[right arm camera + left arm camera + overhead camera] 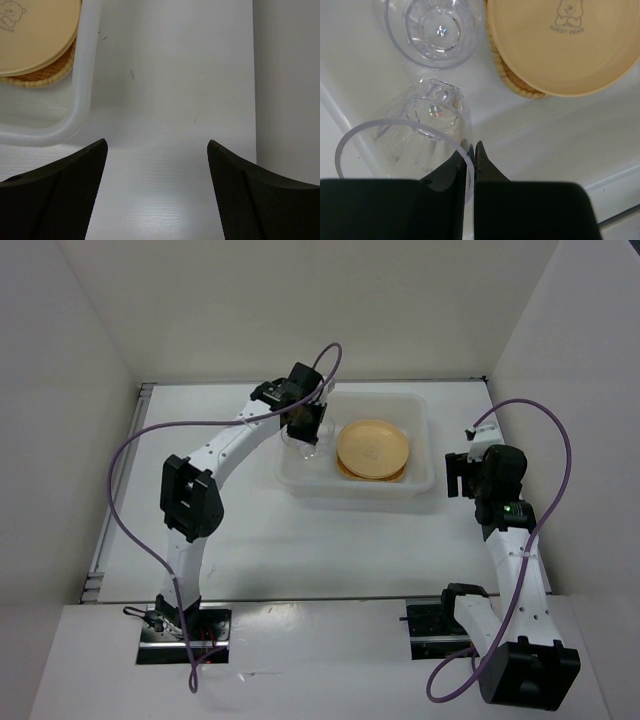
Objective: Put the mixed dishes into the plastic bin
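The translucent white plastic bin (356, 483) stands mid-table. In it a round tan-yellow plate (372, 448) with a bear print lies on the woven tan plate (512, 82). My left gripper (471, 147) is shut on the rim of a clear glass cup (420, 132), held inside the bin's left end. The other glass cup (435, 27) stands upright just beyond it. My right gripper (156, 145) is open and empty over the bare table, right of the bin's corner (82, 100).
White walls close in the table on the left, back and right. The right wall (287, 75) is near my right gripper. The left arm (215, 465) reaches over the table left of the bin. Purple cables loop off both arms.
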### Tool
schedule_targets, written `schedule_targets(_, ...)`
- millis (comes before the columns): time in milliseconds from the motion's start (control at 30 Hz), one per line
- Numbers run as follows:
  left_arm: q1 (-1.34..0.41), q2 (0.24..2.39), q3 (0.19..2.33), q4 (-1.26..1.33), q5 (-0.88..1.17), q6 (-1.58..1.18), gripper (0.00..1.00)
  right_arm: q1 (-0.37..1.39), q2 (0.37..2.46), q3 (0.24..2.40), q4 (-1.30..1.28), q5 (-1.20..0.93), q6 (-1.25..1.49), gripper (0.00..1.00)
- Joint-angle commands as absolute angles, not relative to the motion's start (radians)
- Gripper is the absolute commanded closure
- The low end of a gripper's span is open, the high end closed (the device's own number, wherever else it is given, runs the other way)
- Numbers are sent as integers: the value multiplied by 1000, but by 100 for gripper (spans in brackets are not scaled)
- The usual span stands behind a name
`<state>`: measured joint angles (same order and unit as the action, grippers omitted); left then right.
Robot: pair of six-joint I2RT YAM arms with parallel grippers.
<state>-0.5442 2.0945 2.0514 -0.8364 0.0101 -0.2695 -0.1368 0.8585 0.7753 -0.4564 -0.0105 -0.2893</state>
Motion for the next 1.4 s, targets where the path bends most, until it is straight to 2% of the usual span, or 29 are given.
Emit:
schedule_targets(0, -563, 1993, 2046, -850, 0, -288, 100, -129, 839, 762, -397, 5, -298, 15)
schedule_targets(433, -572, 2017, 1815, -744, 17, -288, 100, -129, 839, 762, -397, 5, -298, 15)
schedule_targets(700, -572, 2100, 1900, -733, 8, -278, 99, -129, 830, 762, -397, 5, -298, 15)
schedule_targets(767, -572, 2112, 1910, -733, 8, -278, 85, -129, 830, 762, -397, 5, -298, 15)
schedule_targets(833, -572, 2135, 1936, -742, 8, -278, 82, -129, 830, 762, -397, 14, -298, 15)
schedule_targets(900, -572, 2144, 1947, -742, 17, -278, 72, -129, 830, 762, -397, 14, -298, 15)
schedule_targets(1033, -572, 2154, 1985, -761, -1, -278, 58, -129, 821, 762, -397, 14, -298, 15)
schedule_targets(1133, -572, 2143, 2063, -797, -34, -287, 49, -129, 821, 762, -397, 14, -298, 15)
schedule_targets(1200, -581, 2123, 2166, -825, -52, -287, 43, -129, 821, 762, -397, 14, -298, 15)
schedule_targets(1267, -581, 2088, 2286, -851, -83, -287, 33, -129, 821, 762, -397, 14, -298, 15)
schedule_targets(1333, -581, 2076, 2373, -874, -113, -298, 30, -129, 821, 762, -388, 14, -298, 12)
schedule_targets(1367, -581, 2062, 2410, -902, -127, -298, 24, -129, 821, 762, -388, 14, -298, 12)
